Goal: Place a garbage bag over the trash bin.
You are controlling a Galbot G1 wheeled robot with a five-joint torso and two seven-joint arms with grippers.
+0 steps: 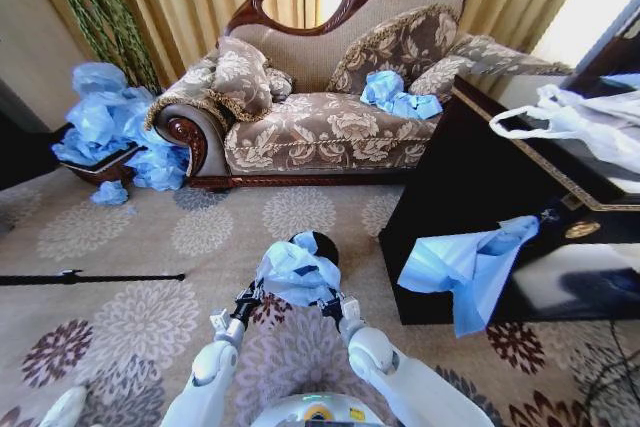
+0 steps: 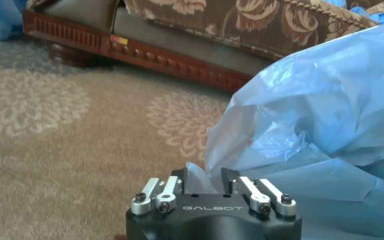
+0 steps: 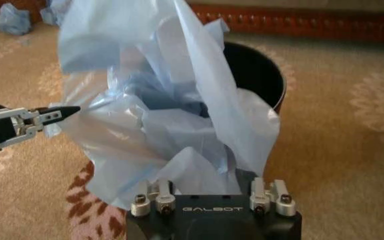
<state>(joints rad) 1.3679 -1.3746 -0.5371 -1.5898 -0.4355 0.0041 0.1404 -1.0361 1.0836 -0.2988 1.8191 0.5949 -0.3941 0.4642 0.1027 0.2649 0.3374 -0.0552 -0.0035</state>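
The garbage bag (image 1: 297, 275), a thin, crinkly light blue film, sits bunched over the near part of the trash bin (image 1: 322, 245), which stands on the flowered carpet (image 1: 130, 322) in front of the sofa (image 1: 330, 97). In the right wrist view the bin's black rim (image 3: 272, 80) and dark inside are open on the far side, so the bag covers only part of the mouth. The left tool (image 1: 245, 299) is at the bag's left edge, its fingers (image 2: 178, 182) partly open with a fold of blue film running down between them. The right tool (image 1: 335, 302) is at the bag's right edge, with film close by its fingers (image 3: 162, 192); they are partly open, not pinching it. The bag should weigh almost nothing, go wherever it is pulled, and hold no shape of its own; it is slick, so a light pinch may slide off, and thin enough to stretch or tear against the rim. The best place to hold it is the open hem, at two points well apart, so that the mouth spreads wider than the bin. The bin is light too and may tip or skate if the film snags. More blue bags (image 1: 110, 122) are piled by the sofa's end.
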